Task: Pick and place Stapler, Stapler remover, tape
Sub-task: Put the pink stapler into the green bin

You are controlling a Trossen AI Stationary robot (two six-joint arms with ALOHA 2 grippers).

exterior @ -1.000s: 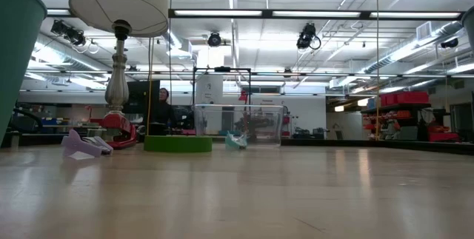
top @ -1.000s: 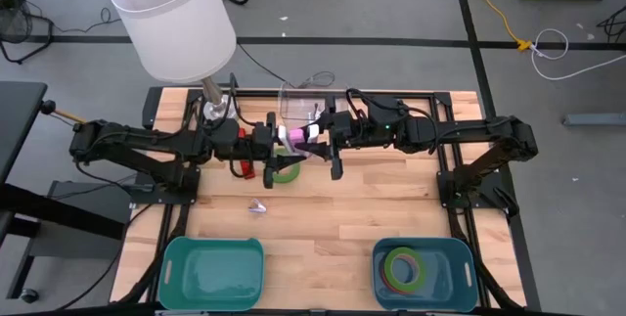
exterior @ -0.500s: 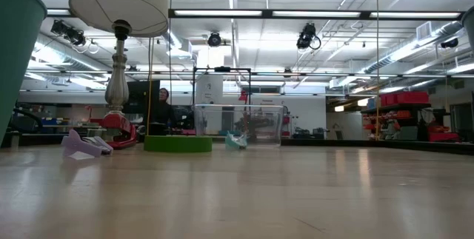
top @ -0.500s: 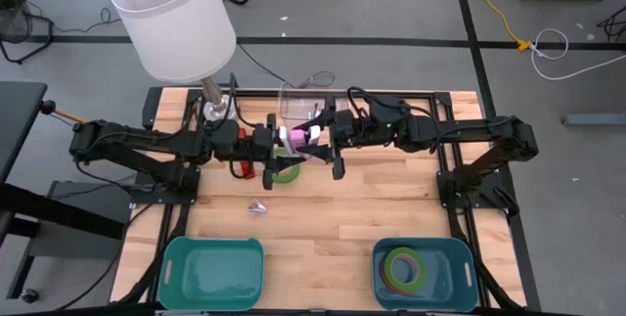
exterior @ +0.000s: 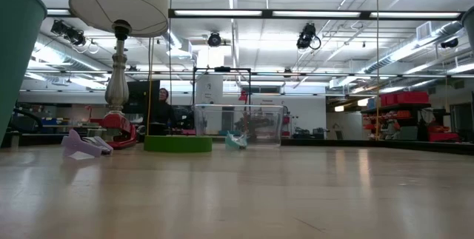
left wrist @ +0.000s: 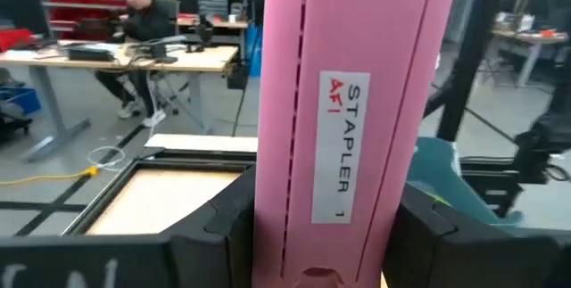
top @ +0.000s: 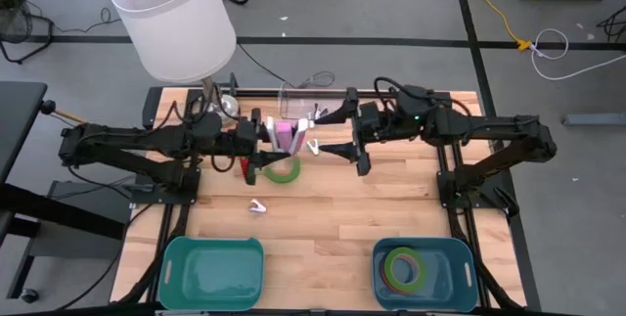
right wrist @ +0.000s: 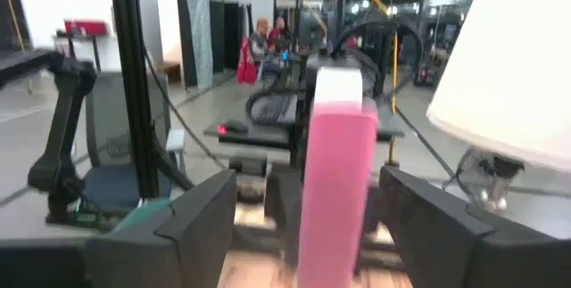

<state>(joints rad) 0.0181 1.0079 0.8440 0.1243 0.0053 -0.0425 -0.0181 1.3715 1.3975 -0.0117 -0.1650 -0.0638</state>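
My left gripper (top: 268, 139) is shut on a pink stapler (left wrist: 343, 101) labelled "STAPLER 1", high above the table's middle. My right gripper (top: 342, 138) hangs open just to the stapler's right. In the right wrist view the stapler (right wrist: 335, 181) stands ahead of the spread fingers, apart from them. One green tape ring (top: 285, 170) lies flat on the table below the left gripper. A green and a red-pink ring (top: 403, 268) lie in the right teal bin. A small lilac piece (top: 257, 205) and a red piece (top: 243, 165) lie on the table. My left gripper pinches the pink stapler between its two fingers (left wrist: 214, 226), one on each long side (left wrist: 277, 217). The fingers come level from the table's left. The stapler runs on along and past them toward the right arm, lifted clear of the table.
A lamp with a white shade (top: 171, 18) stands at the far left and overhangs the left arm. A clear box (top: 298, 106) sits at the far edge behind the grippers. A teal bin (top: 213, 269) stands near left and another (top: 460, 257) near right. Bare wood lies between them.
My right gripper has let go of the pink stapler, spread its fingers and drawn back toward the table's right. The left gripper keeps the stapler and has shifted a little toward the left with it.
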